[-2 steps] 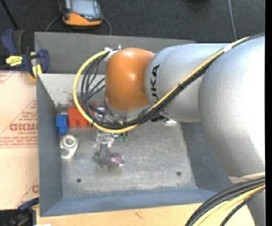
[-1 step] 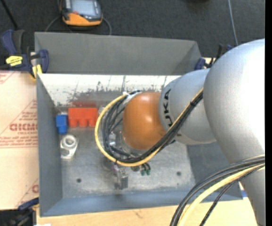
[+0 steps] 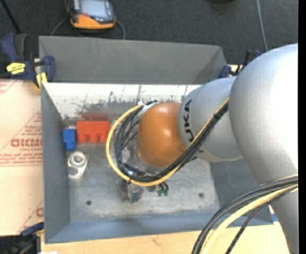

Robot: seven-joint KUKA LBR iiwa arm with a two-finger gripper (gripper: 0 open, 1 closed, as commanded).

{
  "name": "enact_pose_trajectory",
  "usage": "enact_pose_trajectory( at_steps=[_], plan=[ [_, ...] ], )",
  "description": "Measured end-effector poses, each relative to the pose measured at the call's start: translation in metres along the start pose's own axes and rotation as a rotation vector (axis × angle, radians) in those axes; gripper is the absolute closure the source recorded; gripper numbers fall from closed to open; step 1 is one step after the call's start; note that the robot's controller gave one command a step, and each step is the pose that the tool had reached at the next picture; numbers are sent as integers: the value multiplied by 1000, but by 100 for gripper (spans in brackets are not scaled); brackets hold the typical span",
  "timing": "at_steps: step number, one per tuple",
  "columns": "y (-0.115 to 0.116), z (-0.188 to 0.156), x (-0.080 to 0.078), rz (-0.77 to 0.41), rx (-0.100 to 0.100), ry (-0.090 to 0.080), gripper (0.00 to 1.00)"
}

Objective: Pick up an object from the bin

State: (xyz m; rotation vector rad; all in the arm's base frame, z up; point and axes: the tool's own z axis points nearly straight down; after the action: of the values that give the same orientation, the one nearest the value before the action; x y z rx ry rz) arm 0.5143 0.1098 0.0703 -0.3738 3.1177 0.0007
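Gripper hangs low at lower centre beneath the orange wrist cover; we cannot tell whether it is spread or closed. Just right of it we see a small green piece on the bin floor; orange block, blue block and whitish cylinder lie left.
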Motion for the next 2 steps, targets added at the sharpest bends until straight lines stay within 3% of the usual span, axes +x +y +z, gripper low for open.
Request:
enact_pose_trajectory(
  at_steps=[1, 2],
  plan=[
    [7, -109, 4, -14, 1, -9, 100],
    [21, -243, -6, -40, 1, -12, 100]
  ],
)
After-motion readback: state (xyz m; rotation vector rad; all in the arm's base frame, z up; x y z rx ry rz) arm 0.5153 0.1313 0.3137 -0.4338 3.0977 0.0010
